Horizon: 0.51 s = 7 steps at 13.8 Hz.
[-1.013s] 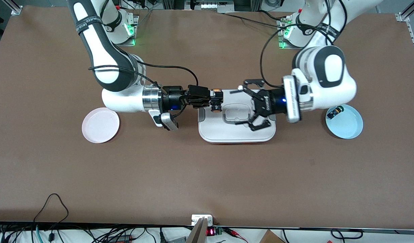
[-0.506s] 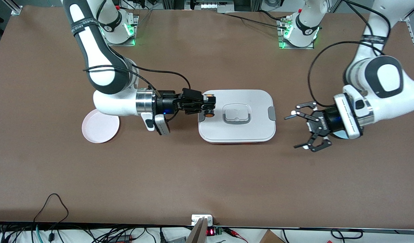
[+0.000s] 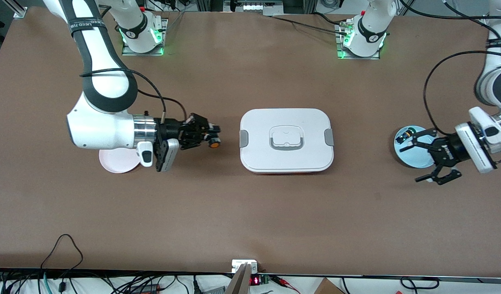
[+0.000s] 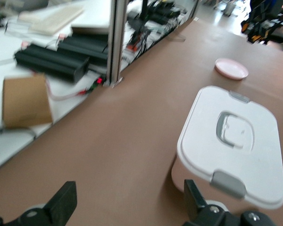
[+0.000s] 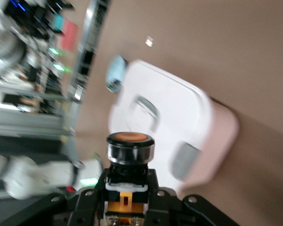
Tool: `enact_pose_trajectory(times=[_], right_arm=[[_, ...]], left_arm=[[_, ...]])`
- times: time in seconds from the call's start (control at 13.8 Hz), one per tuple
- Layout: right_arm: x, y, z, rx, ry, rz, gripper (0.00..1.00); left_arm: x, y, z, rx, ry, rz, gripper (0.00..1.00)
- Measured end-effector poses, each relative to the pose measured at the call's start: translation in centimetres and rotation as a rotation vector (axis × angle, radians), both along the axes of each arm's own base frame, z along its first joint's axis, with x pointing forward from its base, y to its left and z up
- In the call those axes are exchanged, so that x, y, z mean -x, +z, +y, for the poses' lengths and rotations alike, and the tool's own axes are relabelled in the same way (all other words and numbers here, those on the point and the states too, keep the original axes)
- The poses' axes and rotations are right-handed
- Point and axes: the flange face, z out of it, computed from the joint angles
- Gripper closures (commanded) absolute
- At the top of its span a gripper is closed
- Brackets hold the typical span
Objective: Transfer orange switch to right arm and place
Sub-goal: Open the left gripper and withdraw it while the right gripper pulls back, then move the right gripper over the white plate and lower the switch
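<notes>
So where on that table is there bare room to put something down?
The wide brown strip of table nearer the camera than the white lidded box is bare. The pink plate sits under the right arm; the blue dish under the left tool is crowded.

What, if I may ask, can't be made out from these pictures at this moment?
- Pink plate: front view, partly hidden under the right arm's wrist.
- Orange switch in the right hand: tiny in the front view; the right wrist view shows its cap, but the fingers hide its lower body.
- Item in the blue dish: too small to identify.
- Left hand: the left wrist view cuts it off at the edge.
</notes>
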Motion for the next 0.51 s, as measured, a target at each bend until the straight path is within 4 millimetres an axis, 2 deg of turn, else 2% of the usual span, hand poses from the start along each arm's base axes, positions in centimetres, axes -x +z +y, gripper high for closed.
enact_pose_trajectory(times=[0.14, 0.29, 0.43, 0.51], right_arm=[[-0.1, -1.0, -3.2, 0.142, 0.115, -0.070, 0.87], [0.0, -3.0, -7.1, 0.264, 0.253, -0.138, 0.87], [0.3, -5.3, -11.1, 0.381, 0.420, -0.196, 0.87], [0.4, -6.2, -12.8, 0.443, 0.504, -0.218, 0.87]], left_arm=[[1.3, -0.2, 4.0, -0.061, 0.063, 0.100, 0.00], [2.4, -0.1, 7.4, -0.108, 0.136, 0.168, 0.00], [3.2, 0.2, 9.3, -0.186, 0.188, 0.233, 0.00], [3.2, 1.2, 9.8, -0.239, 0.212, 0.258, 0.00]])
